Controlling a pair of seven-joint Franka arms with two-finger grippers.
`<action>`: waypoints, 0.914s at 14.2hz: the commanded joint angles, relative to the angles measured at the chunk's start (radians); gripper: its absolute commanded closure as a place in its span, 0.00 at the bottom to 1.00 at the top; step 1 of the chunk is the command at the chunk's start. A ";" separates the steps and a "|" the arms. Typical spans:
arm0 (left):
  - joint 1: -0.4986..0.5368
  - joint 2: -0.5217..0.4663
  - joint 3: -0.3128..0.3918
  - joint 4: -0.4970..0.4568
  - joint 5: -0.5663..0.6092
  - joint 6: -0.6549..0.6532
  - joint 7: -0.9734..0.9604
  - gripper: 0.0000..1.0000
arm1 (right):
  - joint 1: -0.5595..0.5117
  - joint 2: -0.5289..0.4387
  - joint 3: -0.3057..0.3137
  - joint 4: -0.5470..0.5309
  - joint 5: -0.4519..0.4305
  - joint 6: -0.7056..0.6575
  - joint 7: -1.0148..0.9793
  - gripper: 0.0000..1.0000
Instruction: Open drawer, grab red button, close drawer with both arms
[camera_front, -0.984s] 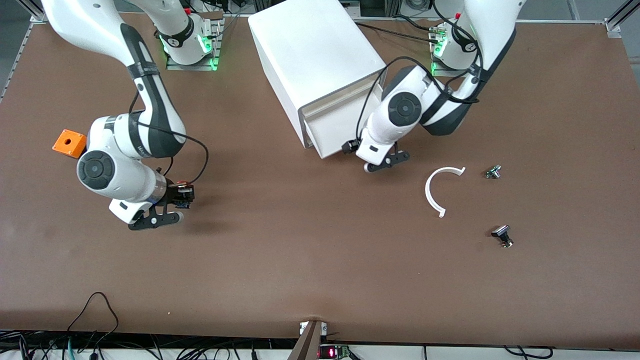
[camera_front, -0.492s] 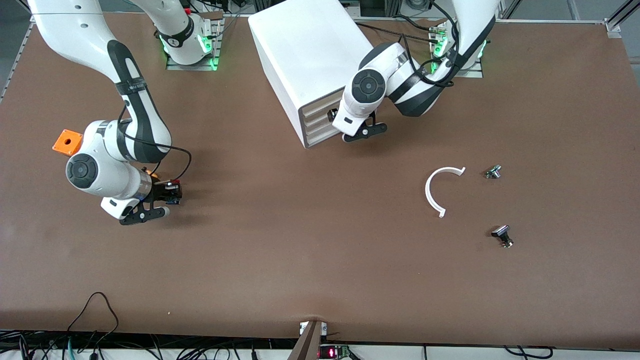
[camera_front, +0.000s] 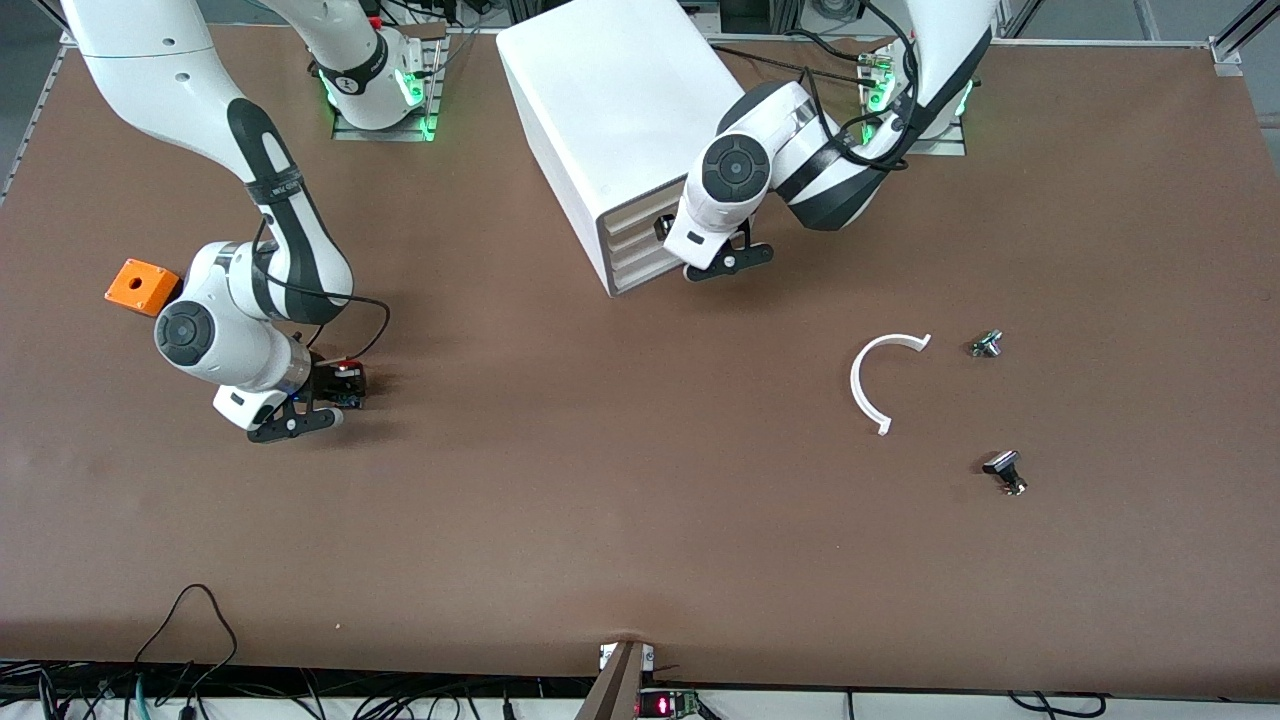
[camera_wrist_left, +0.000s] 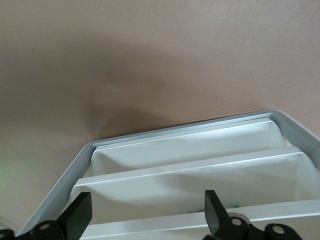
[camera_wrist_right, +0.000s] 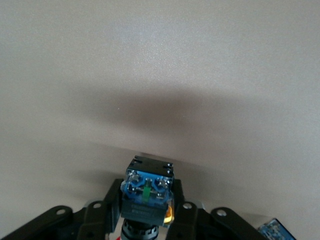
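Observation:
The white cabinet (camera_front: 620, 110) stands near the arms' bases, and its stacked cream drawer fronts (camera_front: 632, 250) all sit flush. My left gripper (camera_front: 672, 240) is at those fronts, open and empty. In the left wrist view the left gripper (camera_wrist_left: 147, 220) has its fingers (camera_wrist_left: 79, 216) spread wide in front of a drawer front (camera_wrist_left: 190, 187). My right gripper (camera_front: 335, 388) is low over the table toward the right arm's end, shut on the button (camera_front: 347, 374), whose red cap shows. In the right wrist view the right gripper (camera_wrist_right: 147, 212) clamps the button's black-and-blue body (camera_wrist_right: 147, 192).
An orange box with a hole (camera_front: 140, 286) lies beside the right arm. A white C-shaped ring (camera_front: 872, 385) and two small parts (camera_front: 987, 344) (camera_front: 1005, 472) lie toward the left arm's end. A small blue object (camera_wrist_right: 274, 230) shows beside the right gripper.
A second ago one drawer stood out from the cabinet; the left gripper pushed it in and now rests at the flush fronts. The right gripper has moved down and sideways, still holding the button.

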 joint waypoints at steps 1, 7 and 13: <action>0.063 -0.011 -0.011 0.109 0.019 -0.135 0.011 0.01 | -0.013 -0.047 0.014 -0.016 0.020 0.005 -0.027 0.00; 0.258 -0.011 -0.003 0.342 0.149 -0.380 0.369 0.01 | -0.004 -0.252 0.025 0.007 -0.001 -0.150 -0.052 0.00; 0.422 -0.016 -0.009 0.566 0.297 -0.574 0.840 0.01 | -0.001 -0.432 0.022 0.081 -0.055 -0.380 0.043 0.00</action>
